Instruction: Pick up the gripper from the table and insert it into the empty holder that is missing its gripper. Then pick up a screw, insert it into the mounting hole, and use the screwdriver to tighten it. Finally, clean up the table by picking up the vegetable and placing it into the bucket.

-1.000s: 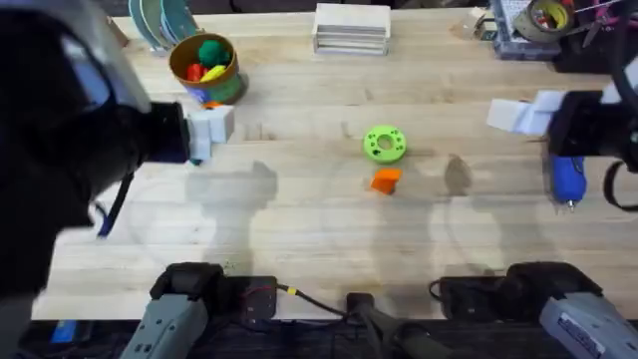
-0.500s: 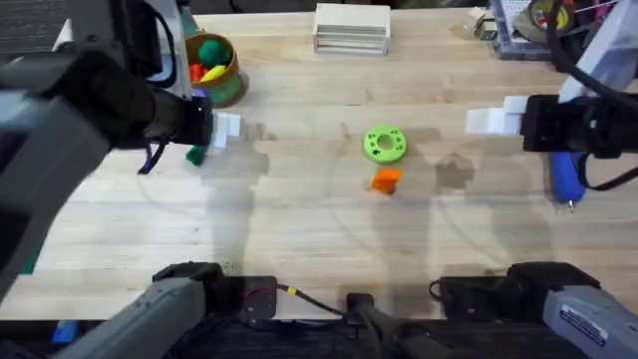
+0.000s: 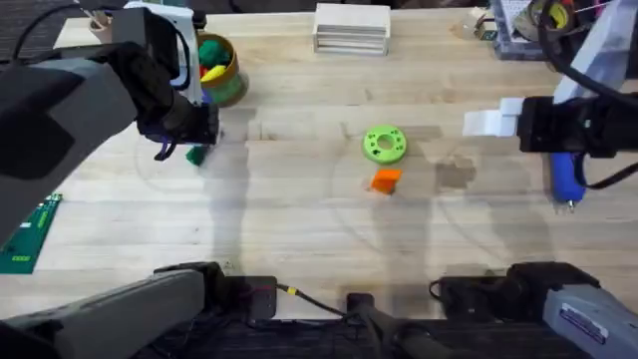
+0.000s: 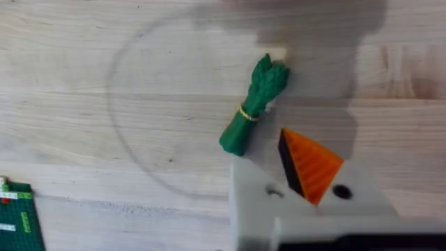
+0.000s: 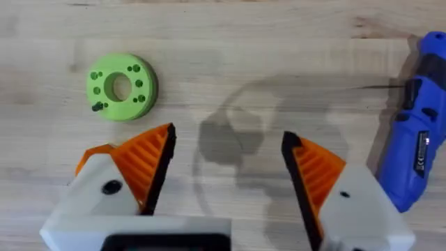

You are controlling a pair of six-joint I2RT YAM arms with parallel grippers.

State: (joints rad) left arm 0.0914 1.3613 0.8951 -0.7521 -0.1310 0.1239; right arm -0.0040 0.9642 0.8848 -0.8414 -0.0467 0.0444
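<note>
From overhead, the small orange ribbed plastic wedge (image 3: 385, 179) lies on the wooden table (image 3: 299, 219) just below the bright-green round disc with holes (image 3: 384, 143), between the two arms and apart from both. The left wrist view shows the dark-green bundled toy vegetable (image 4: 252, 106) lying just beyond the left gripper (image 4: 306, 174), whose opening I cannot tell. In the right wrist view the right gripper (image 5: 226, 164) stands with jaws wide apart and empty, the blue-handled screwdriver (image 5: 418, 136) off to one side.

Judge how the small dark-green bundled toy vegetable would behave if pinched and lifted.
The small dark-green bundled toy vegetable looks smooth and molded, so it would probably hold its shape under a pinch. It seems light for its size. Lying flat on the pale wooden table, banded at the middle, it seems unlikely to roll.
</note>
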